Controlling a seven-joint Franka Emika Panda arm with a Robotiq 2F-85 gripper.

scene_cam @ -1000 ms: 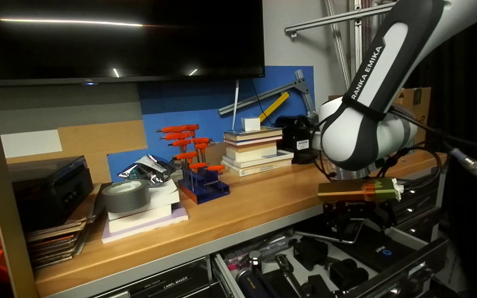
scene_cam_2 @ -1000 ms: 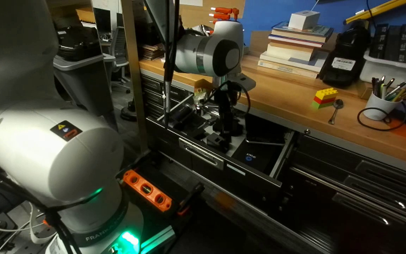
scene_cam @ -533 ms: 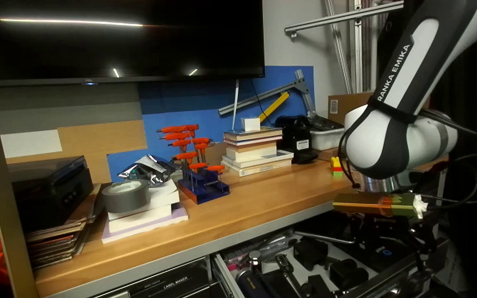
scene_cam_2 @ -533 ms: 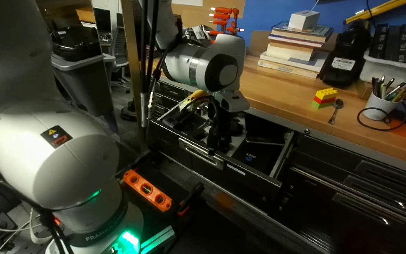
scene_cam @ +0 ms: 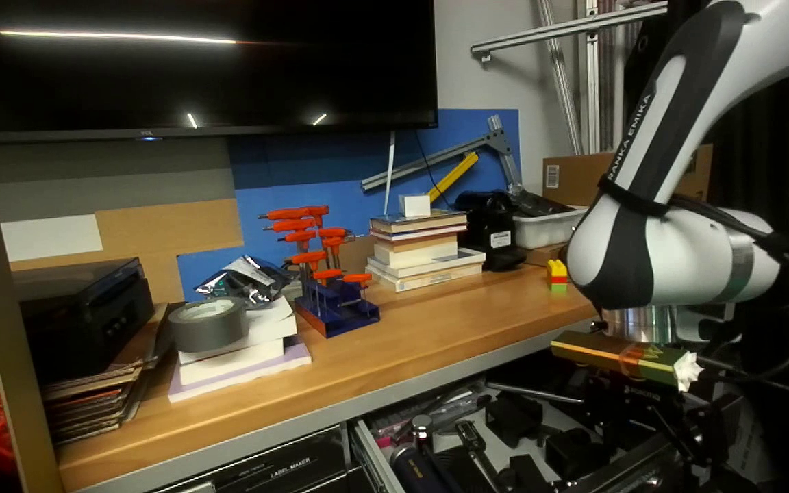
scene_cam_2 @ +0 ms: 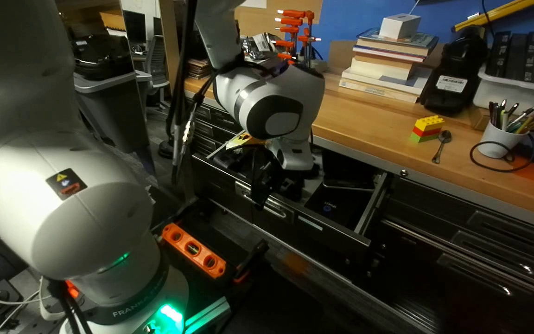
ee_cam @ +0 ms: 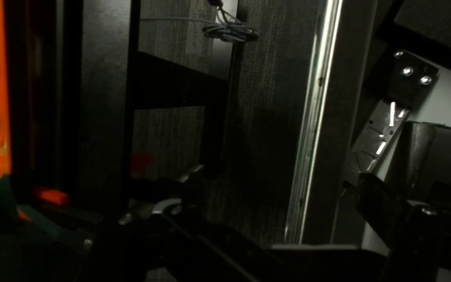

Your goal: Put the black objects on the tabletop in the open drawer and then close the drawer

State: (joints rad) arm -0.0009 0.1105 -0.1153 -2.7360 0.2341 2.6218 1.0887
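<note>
Several small black blocky pieces lie inside the open drawer, including a black block (scene_cam: 514, 415) and another black block (scene_cam: 576, 448) in an exterior view. The open drawer (scene_cam_2: 332, 227) is pulled well out below the wooden tabletop (scene_cam: 435, 329). My gripper (scene_cam_2: 260, 195) is low at the drawer's front panel, overlapping its handle in that view. It also shows in the other exterior picture (scene_cam: 689, 438). In the wrist view my gripper (ee_cam: 280, 184) has its fingers wide apart with nothing between them. The drawer's front rim (ee_cam: 315, 117) runs between the fingers, seen from above.
Calipers (scene_cam: 477, 452) and dark tools lie in the drawer. On the tabletop stand stacked books (scene_cam: 422, 257), a red-handled tool rack (scene_cam: 336, 301), a toy brick stack (scene_cam_2: 427, 128) and a spoon (scene_cam_2: 441, 146). An orange level (scene_cam_2: 193, 249) lies before the drawer.
My gripper has moved from above the drawer's inside outward and down to its front panel, and the wrist has tilted. The drawer and its contents appear unmoved.
</note>
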